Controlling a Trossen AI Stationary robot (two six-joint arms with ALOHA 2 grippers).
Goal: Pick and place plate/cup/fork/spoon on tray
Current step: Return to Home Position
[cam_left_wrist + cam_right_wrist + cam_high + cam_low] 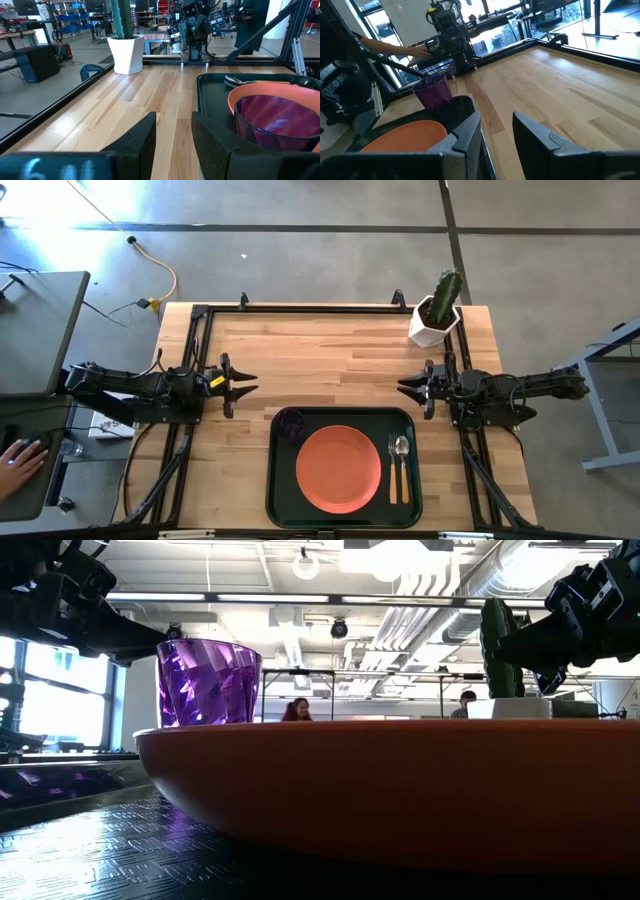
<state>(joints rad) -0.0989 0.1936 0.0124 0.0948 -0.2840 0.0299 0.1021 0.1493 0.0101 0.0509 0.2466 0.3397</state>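
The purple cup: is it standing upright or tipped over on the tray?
Upright: the cup stands rim-up in a corner of the tray.

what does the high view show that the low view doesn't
Only the high view: the fork and spoon side by side, right of the plate, the bare wooden table, and a person's hand at the left edge. Only the low view: two people in the room behind. Both: the plate, the cup, the tray, the cactus, and the left gripper and right gripper, open and holding nothing.
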